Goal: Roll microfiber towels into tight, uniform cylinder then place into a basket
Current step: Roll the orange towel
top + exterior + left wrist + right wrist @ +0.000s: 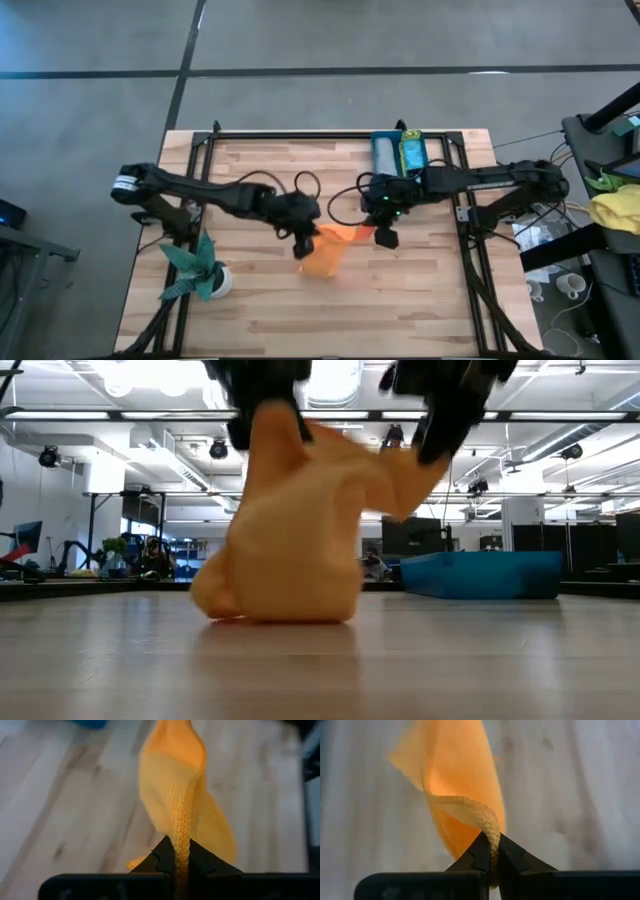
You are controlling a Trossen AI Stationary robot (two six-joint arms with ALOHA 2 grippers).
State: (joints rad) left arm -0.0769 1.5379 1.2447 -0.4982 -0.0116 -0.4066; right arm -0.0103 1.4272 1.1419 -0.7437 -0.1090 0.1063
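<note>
A light wooden table carries the teal basket, a potted plant and the orange towel's sagging end.

Orange towel; teal-blue basket; pale wood-grain table; black grippers.

Towel held up mid-table between two grippers; bin far right, plant near left.

Table: the towel hangs at centre, lower end resting on the top, upper edge pinched at two points. Left gripper clamps the left corner, right gripper the right corner; the cloth spans between them. The bin sits at the far edge, right of centre, behind the right gripper, with rolled towels lying inside. The plant stands near the left edge, on the near side of the left arm.
</note>
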